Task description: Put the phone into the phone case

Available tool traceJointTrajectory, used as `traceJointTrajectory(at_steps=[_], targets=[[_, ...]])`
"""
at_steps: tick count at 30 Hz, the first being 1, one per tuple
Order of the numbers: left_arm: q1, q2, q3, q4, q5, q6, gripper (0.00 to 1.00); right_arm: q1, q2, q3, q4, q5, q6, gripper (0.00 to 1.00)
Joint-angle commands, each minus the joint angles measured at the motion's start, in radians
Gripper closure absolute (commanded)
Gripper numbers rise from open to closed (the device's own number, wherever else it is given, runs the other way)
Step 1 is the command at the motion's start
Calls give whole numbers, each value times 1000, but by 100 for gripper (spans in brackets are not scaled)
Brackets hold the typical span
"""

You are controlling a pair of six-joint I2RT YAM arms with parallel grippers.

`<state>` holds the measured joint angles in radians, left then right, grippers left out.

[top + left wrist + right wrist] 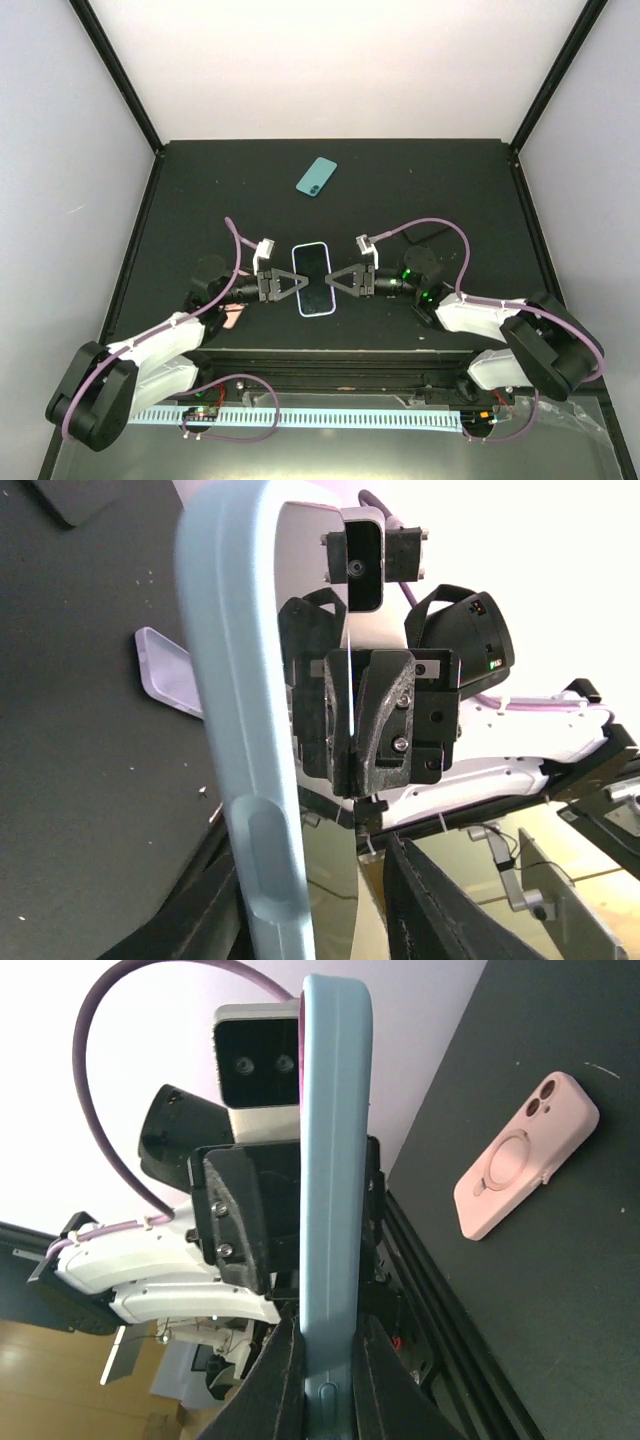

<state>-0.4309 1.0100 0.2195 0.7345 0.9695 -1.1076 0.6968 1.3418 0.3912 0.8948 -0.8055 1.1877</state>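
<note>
Phone [316, 176] lies flat on the far desk [440, 190], teal back up, well apart from both arms, bare room on every edge. Phone case [165, 672] lies flat on the desk, seen past the held rim. Right hand [334, 280] is clamped tight on the right edge of a light blue-rimmed phone [312, 279]. Left hand [289, 284] fingers straddle its left edge, can't tell if gripping. Pink case [525, 1155] lies flat, apart.
</note>
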Motion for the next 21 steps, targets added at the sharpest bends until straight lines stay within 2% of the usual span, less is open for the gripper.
traceJointTrajectory(at_steps=[1, 5, 8, 11, 16, 19, 21], targets=[[9, 34, -9, 218, 23, -117, 71, 3, -11, -11, 107, -41, -2, 99], [10, 52, -4, 228, 30, -117, 86, 2, -33, -7, 55, -31, -17, 94], [9, 59, -2, 232, 36, -119, 93, 3, -57, 3, -26, -18, -51, 90], [9, 54, 2, 221, 31, -114, 98, 4, -81, -4, -71, 0, -60, 80], [9, 34, 29, 150, 10, -83, 98, 14, -108, -3, -141, -6, -73, 54], [9, 31, 44, 149, 6, -89, 98, 43, -129, 9, -221, 13, -105, 47], [10, 27, 53, 151, 7, -91, 98, 65, -139, 11, -243, 21, -111, 46]])
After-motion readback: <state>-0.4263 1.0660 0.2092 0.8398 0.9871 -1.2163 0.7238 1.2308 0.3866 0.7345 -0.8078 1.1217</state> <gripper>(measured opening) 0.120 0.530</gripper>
